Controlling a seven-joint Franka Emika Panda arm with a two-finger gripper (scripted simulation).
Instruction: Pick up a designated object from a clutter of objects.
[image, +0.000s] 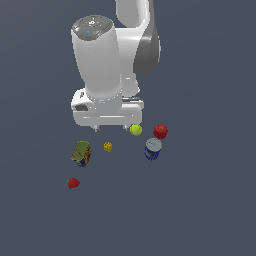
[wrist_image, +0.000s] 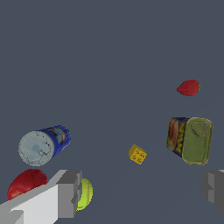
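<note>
Exterior view: the white arm is hanging above a dark floor, its gripper (image: 110, 128) sitting just above centre with nothing between its widely parted jaws. The olive-gold tin (image: 81, 153) is lying at the middle left of the frame, apart from the yellow cube (image: 108, 146), the blue can (image: 153, 149) and the strawberry (image: 73, 183). It looks to me like the approach is underway; the next move is probably shifting over the tin, lining up across its narrower sides, then descending.
</note>
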